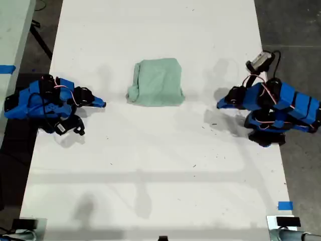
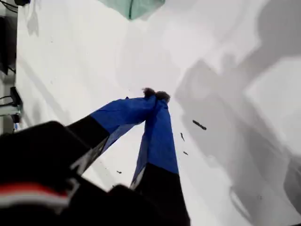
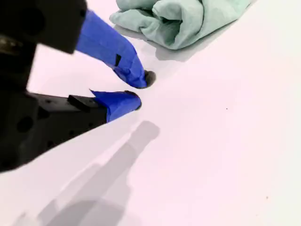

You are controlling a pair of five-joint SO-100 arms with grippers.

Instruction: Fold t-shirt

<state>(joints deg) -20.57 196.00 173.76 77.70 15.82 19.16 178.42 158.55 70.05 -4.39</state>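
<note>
The t-shirt (image 1: 156,82) is a pale mint-green folded bundle lying on the white table (image 1: 160,165), a little behind the table's middle in the exterior view. Its bunched edge faces the exterior view's left. My first gripper (image 1: 219,104) is at the exterior view's right, pointing toward the shirt with a gap between them. Its jaws are shut and empty, tips touching (image 2: 156,94), and only a corner of the t-shirt (image 2: 134,5) shows far ahead. My second gripper (image 1: 103,104) is at the exterior view's left, slightly open with nothing between its fingers (image 3: 142,90), a short way from the t-shirt (image 3: 183,19).
Small dark marks (image 1: 213,124) dot the table near my first gripper. Blue tape (image 1: 285,205) sits at the exterior view's front right corner, another strip (image 1: 6,69) on a surface off the exterior view's left. Dark floor borders both long table edges.
</note>
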